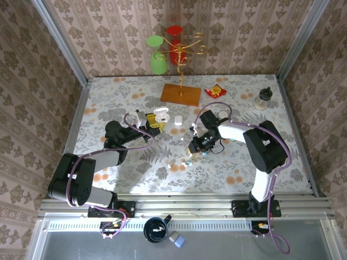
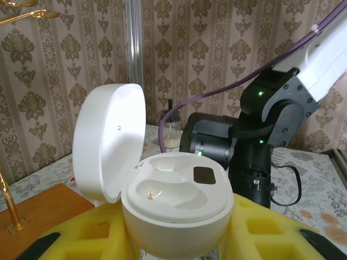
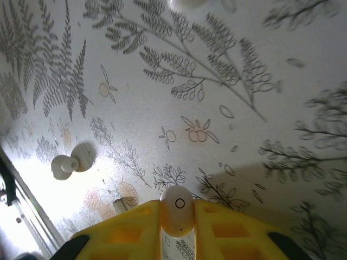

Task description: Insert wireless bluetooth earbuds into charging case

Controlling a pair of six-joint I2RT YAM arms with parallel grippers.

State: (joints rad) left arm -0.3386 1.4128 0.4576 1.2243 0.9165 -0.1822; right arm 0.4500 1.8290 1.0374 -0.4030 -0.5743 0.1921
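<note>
Stretching to its near edge at 6 o'clock, the tabletop showed open floral surface at its middle. Left fingers clamped the open charging case, lid raised at 10 o'clock. Right fingers pinched the held earbud; the loose earbud lay at 9 o'clock, well apart.

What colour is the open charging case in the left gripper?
The charging case is white, clearest in the left wrist view.

The left arm reaches toward 1 o'clock, its yellow-fingered end effector clamped around an open round white plastic charging case. The right arm folds toward 9 o'clock, its end effector pinching a small white plastic earbud.
</note>
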